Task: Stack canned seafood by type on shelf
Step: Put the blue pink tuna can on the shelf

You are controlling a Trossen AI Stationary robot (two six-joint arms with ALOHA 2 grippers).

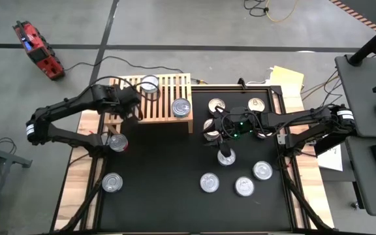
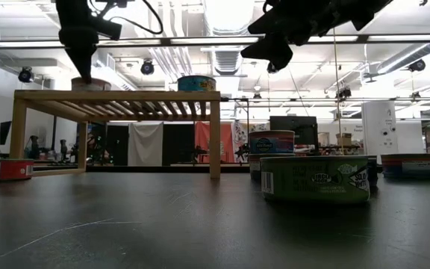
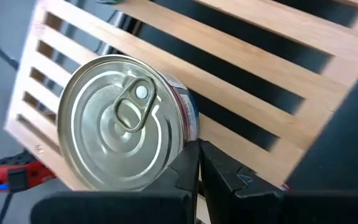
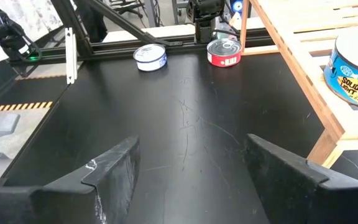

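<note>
Hovering over the shelf (image 1: 152,98), left gripper (image 3: 197,163) clenched empty just beside a tin (image 3: 126,121) on the slats, right gripper (image 4: 191,165) released above the counter (image 4: 185,124), more tins (image 1: 209,182) below it.

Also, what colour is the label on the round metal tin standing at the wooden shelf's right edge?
Blue label with yellow lettering, clearest in the right wrist view.

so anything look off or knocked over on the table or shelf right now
Nothing stands out. Every can in view sits flat, lid up: two on the shelf, the rest scattered on the black table. The left gripper is shut beside a shelf can; the right gripper is open, empty.
</note>
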